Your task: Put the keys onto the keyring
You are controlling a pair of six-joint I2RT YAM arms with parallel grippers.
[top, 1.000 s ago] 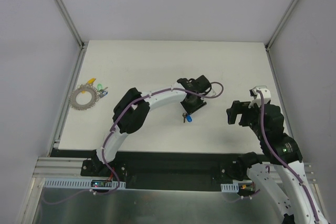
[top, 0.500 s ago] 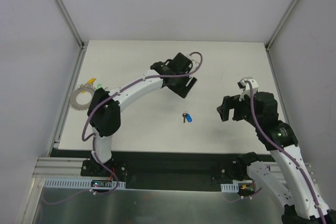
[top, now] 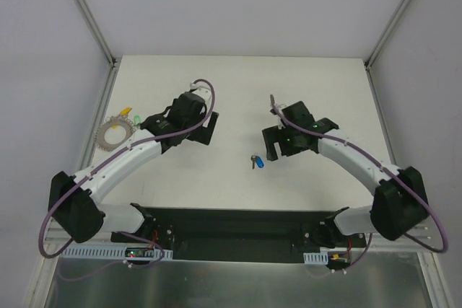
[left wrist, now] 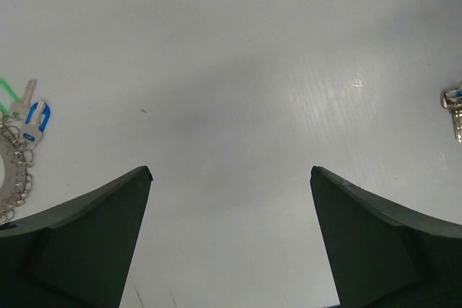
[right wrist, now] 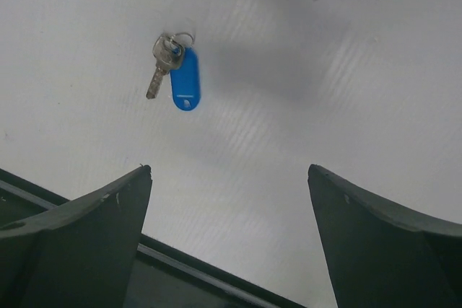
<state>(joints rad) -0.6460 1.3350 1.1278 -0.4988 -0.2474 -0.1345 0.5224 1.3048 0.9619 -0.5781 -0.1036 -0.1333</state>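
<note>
Pickup is judged in hand: the wide-spread right end effector (right wrist: 227, 172) must be lowered onto the small blue-tagged metal key (right wrist: 179, 76) ahead-left.

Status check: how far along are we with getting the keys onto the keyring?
Apparently done: several coloured keys lie against the keyring at the left edge of the table, though I cannot confirm they are threaded on. In hand: nothing; the left gripper and right gripper are both open and empty. Left: one blue-tagged key lies loose mid-table, in front of the right gripper.
</note>
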